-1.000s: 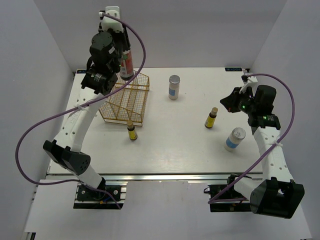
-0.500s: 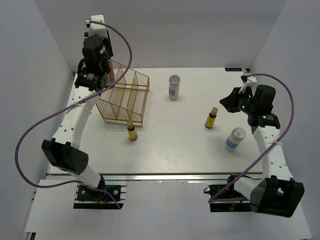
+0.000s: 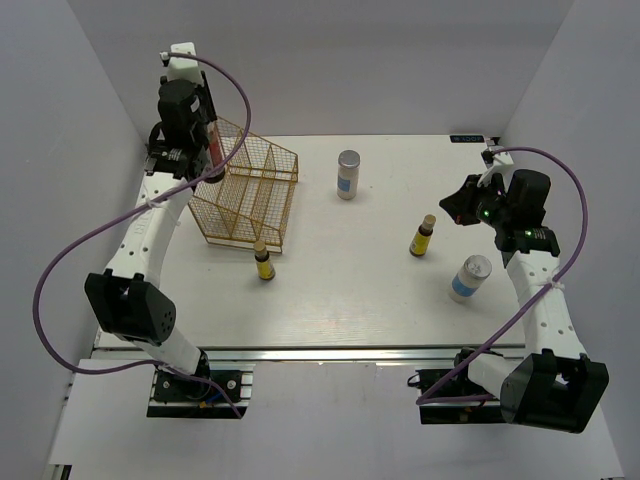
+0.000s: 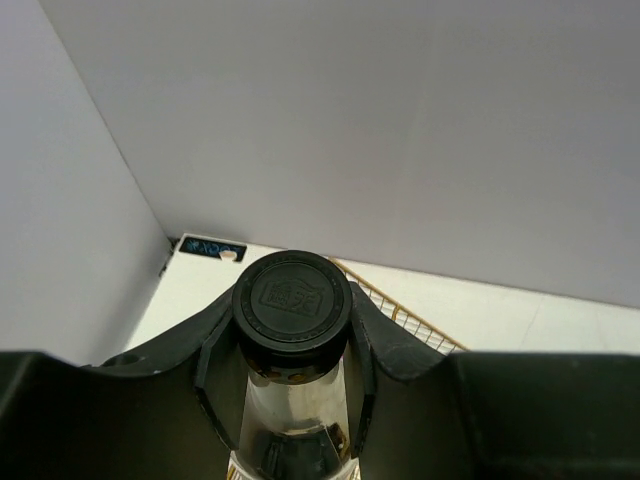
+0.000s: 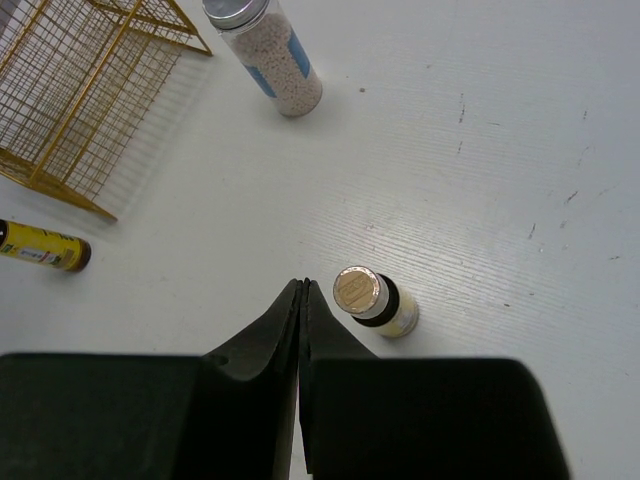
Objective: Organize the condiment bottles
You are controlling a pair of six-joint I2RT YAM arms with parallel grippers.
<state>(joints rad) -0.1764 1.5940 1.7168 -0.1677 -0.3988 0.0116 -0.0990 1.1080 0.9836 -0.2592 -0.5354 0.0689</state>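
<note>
One black-capped bottle [image 4: 292, 298], clamped in my left fingers [image 4: 215, 348], now hangs over the rack [image 3: 250, 200] at its far-left corner, shifted leftward; placement pending. My right fingers [image 5: 270, 342] are shut and empty.

Gold wire rack [image 3: 250, 200], glossy clear bottle [image 4: 292, 320]

No writing can be read outright. The black cap [image 4: 291, 298] of the dark-filled bottle [image 4: 295, 395] bears a raised rectangular emblem, its characters too blurred to make out. Beyond the gold wire rack [image 4: 400, 315], at the surface's far left corner, a small blue sticker [image 4: 208, 248] carries pale print too small to read. The jar [image 5: 268, 58] right of the rack has a blue label, and the yellow bottle [image 5: 40, 246] near the rack's front has a dark-printed one. Neither shows legible lettering.
</note>
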